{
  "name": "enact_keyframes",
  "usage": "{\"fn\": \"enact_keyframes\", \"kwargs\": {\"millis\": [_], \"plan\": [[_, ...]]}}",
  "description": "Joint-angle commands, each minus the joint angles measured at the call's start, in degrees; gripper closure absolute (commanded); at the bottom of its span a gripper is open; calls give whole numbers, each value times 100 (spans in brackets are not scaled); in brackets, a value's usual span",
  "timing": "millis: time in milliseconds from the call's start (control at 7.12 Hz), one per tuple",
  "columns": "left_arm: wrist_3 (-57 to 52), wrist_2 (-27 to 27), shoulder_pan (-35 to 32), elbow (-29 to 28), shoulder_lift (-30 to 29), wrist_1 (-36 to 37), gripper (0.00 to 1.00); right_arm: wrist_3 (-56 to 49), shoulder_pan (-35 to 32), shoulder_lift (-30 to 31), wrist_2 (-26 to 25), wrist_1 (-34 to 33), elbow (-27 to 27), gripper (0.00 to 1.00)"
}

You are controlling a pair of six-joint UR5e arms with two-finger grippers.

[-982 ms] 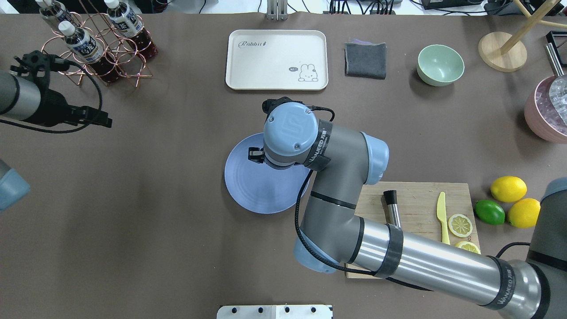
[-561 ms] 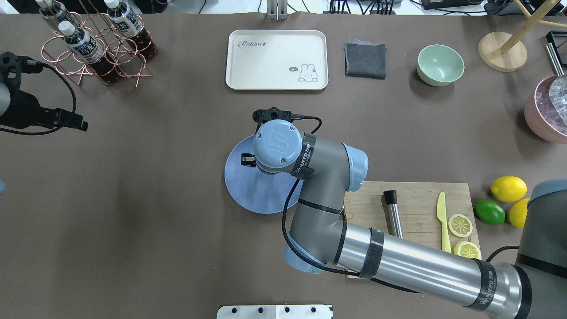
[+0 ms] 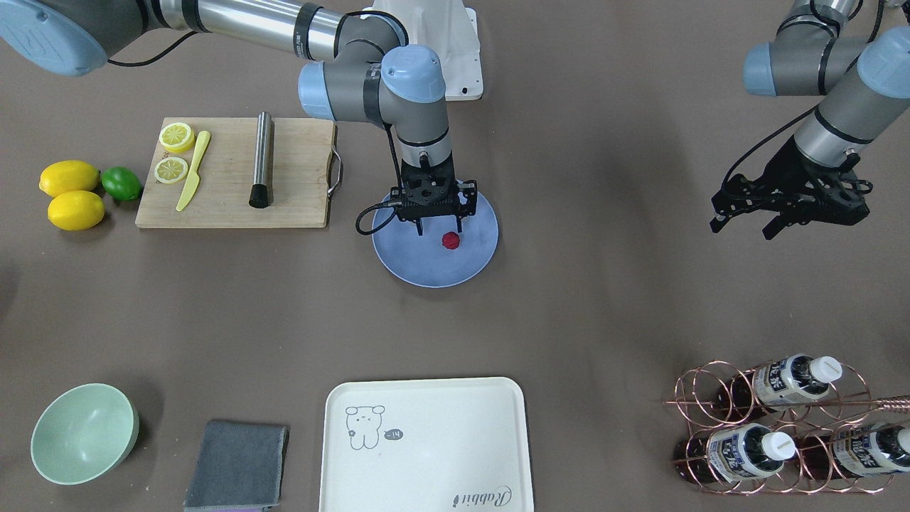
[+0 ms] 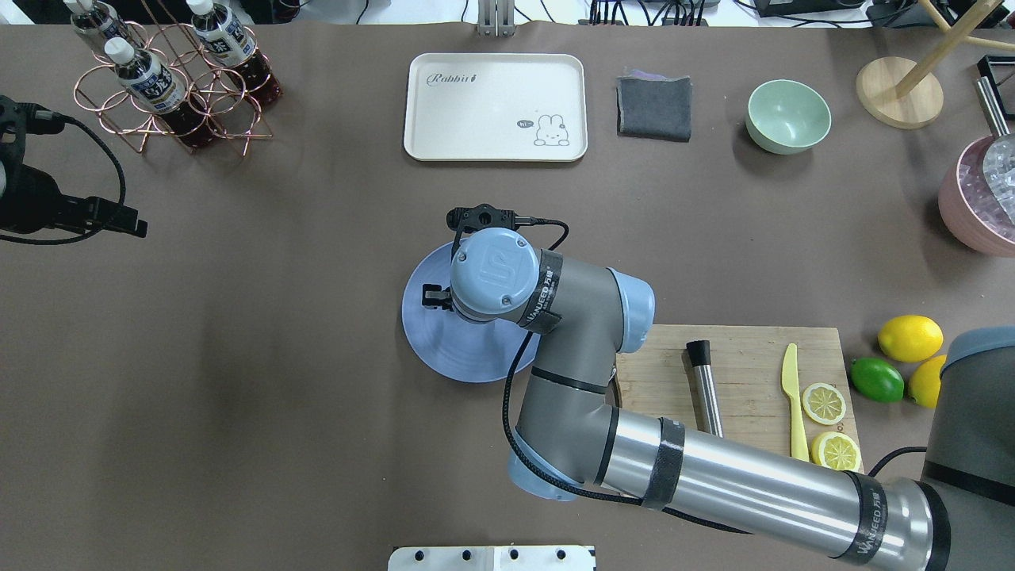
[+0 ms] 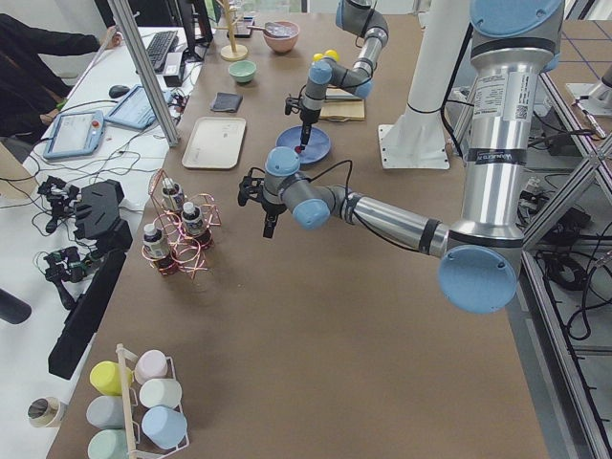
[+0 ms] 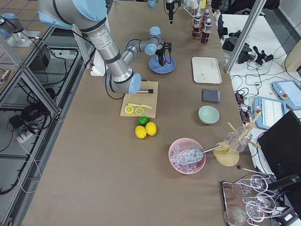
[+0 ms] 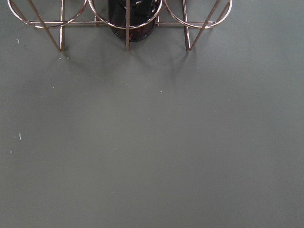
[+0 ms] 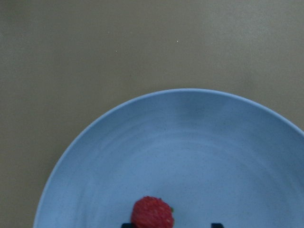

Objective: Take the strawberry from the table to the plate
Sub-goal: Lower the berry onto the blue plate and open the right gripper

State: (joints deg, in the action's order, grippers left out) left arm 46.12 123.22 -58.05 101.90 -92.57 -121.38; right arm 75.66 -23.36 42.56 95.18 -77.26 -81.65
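Observation:
The strawberry (image 3: 450, 240) is a small dark-red berry lying on the blue-lavender plate (image 3: 426, 267), which rests mid-table (image 3: 604, 320). My right gripper (image 3: 439, 229) points straight down just above the plate, open, with the berry low between its fingertips, close to one of them. The right wrist view shows the strawberry (image 8: 152, 213) on the plate (image 8: 190, 142) at the bottom edge. From overhead my right wrist hides the berry over the plate (image 4: 444, 349). My left gripper (image 3: 741, 227) hovers open and holds nothing, far off toward the bottle rack.
A wooden cutting board (image 3: 227, 178) with a muddler, yellow knife and lemon slices lies beside the plate, lemons and a lime (image 3: 71, 192) beyond it. A cream tray (image 3: 426, 441), grey cloth (image 3: 238, 466), mint bowl (image 3: 84, 434) and copper bottle rack (image 3: 782, 427) line the far side.
My right wrist has shifted left and a little toward the robot over the plate. My left gripper has drawn back to the left edge of the overhead view.

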Motion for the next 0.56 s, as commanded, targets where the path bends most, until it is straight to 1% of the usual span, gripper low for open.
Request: {"fn": "enact_keyframes", "kwargs": {"millis": [0, 140, 281, 421], "plan": [[-6, 9, -5, 23, 2, -9, 2, -86, -289, 16, 166, -837, -584, 0], [-6, 157, -66, 14, -15, 0, 2, -234, -787, 42, 846, -1549, -1128, 0], [-76, 289, -310, -3, -7, 9, 2, -654, -1262, 321, 1297, -2330, -1847, 0], [-659, 386, -547, 5, 202, 87, 2, -1719, -1850, 1037, 1536, -3034, -2724, 0]]}}
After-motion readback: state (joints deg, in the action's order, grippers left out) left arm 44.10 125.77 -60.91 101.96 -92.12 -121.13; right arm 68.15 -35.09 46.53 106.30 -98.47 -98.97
